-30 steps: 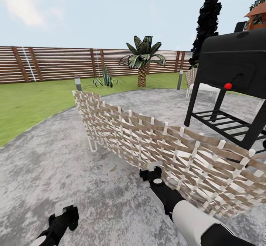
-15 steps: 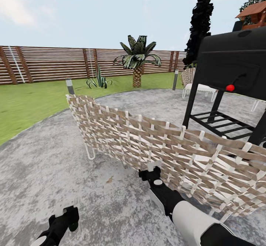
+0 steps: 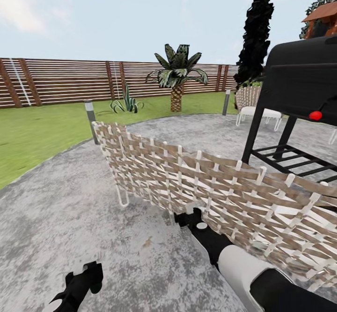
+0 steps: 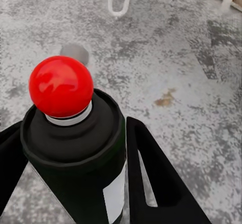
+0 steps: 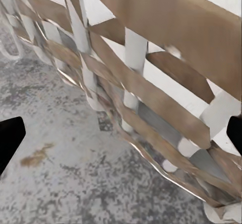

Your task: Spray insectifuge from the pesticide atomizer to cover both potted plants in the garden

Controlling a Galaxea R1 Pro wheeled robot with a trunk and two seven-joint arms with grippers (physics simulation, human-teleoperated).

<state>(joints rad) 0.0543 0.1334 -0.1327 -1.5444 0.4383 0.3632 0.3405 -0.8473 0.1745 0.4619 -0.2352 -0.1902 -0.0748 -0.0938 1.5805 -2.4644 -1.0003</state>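
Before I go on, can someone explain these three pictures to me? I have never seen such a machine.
It is a simulated wheeled robot with two arms. The wide picture comes from its head camera; the other two from cameras near each gripper. The left gripper holds a dark spray bottle with a red tip. The right gripper is open and empty, close to a woven chair back. The ground is grey stone paving. Beyond lie a lawn, a wooden fence, one spiky potted plant, a palm and a black grill.
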